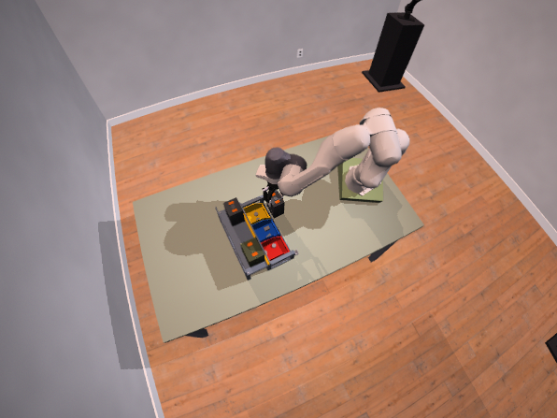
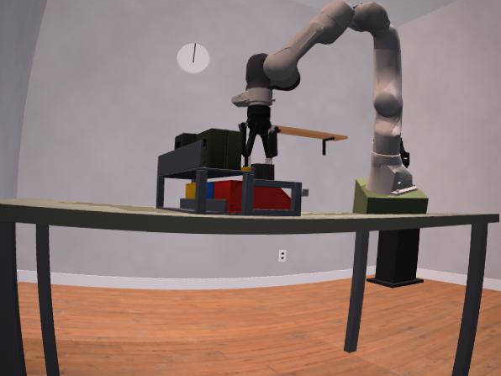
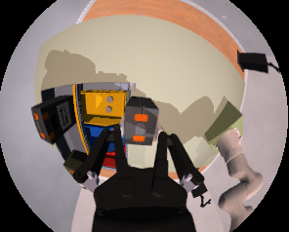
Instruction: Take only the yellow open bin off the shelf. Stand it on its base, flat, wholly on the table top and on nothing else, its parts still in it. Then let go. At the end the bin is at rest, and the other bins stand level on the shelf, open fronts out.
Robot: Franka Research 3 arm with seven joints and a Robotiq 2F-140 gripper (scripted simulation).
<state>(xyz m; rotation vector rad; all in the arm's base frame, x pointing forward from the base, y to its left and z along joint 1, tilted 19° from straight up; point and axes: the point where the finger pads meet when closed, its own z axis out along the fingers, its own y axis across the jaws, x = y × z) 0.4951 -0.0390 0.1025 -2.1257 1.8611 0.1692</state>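
The yellow open bin [image 1: 259,213] stands on the grey shelf [image 1: 254,237], at the end nearest the arm. It holds small parts and also shows in the wrist view [image 3: 100,101]. The blue bin [image 1: 263,230] and the red bin [image 1: 276,248] stand next to it in a row. My gripper [image 2: 258,159] points straight down beside the yellow bin's right side. Its fingers are shut on a dark box with orange marks [image 3: 141,124], which rests on the shelf frame [image 2: 262,171]. The fingers do not hold the yellow bin.
A black box [image 1: 233,210] and an olive box [image 1: 252,252] sit on the shelf's upper deck behind the bins. The arm's green base block [image 1: 362,186] stands at the table's right end. A wooden wall shelf [image 2: 308,134] hangs behind.
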